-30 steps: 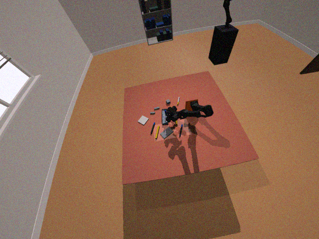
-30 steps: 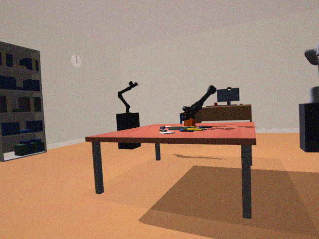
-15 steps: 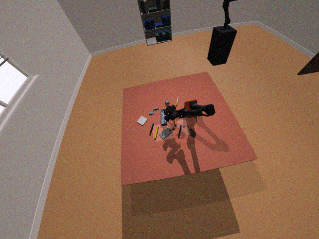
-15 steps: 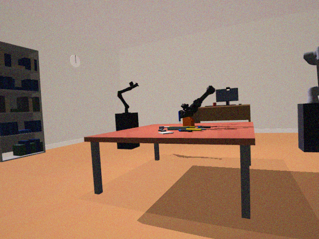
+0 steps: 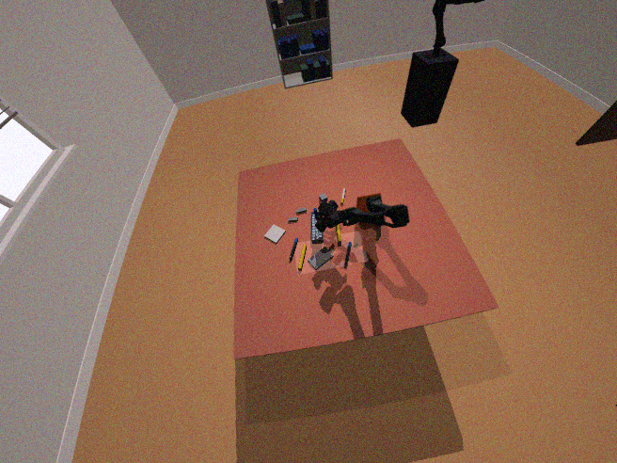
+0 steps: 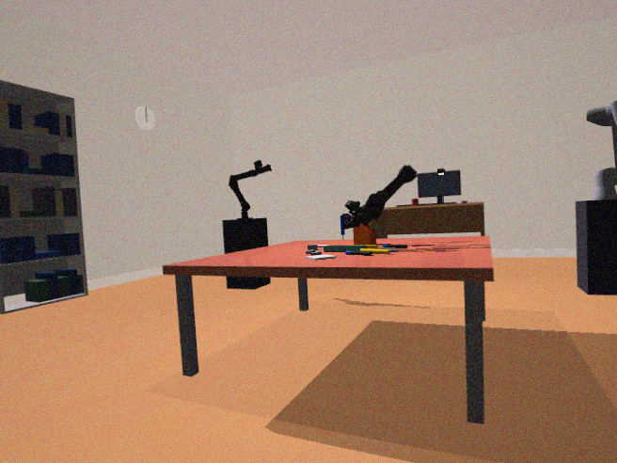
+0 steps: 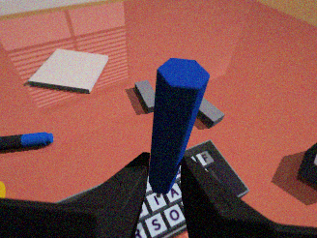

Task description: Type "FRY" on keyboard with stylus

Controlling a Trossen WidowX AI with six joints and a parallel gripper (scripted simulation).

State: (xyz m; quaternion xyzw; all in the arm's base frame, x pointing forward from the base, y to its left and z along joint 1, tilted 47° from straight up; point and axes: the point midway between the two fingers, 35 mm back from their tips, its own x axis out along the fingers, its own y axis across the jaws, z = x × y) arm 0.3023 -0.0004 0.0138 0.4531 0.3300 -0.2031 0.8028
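The black parallel-jaw gripper (image 7: 164,186) is pinching the blue hexagonal stylus (image 7: 177,121) low on its shaft, its two dark fingers pressing against opposite flats while the blunt upper end is standing up toward the wrist camera, leaning slightly. Below it the dark-framed keyboard with white lettered keys (image 7: 213,169) is lying on the red table top (image 7: 261,73), and the stylus tip is hiding behind the jaws somewhere over the keys near the F key (image 7: 206,157); whether the tip is touching a key cannot be told from here. In the exterior view the arm is reaching down from its orange base (image 6: 364,232) with the stylus (image 6: 342,223) pointing down over the keyboard (image 6: 348,247). The stylus is looking like a stiff, light rod with smooth faces, so it is probably transmitting a firm press well but could be sliding upward through the fingers if the push is hard; a hold on two flat faces, close to the tip end as now, seems the sound place, keeping the lever short and the rod from twisting. Around the work are lying a white flat square pad (image 7: 70,70), two grey rectangular blocks (image 7: 145,94), and a blue-tipped black marker (image 7: 24,140), all well apart from the stylus. Judging by the position, the first letter is the step in hand.
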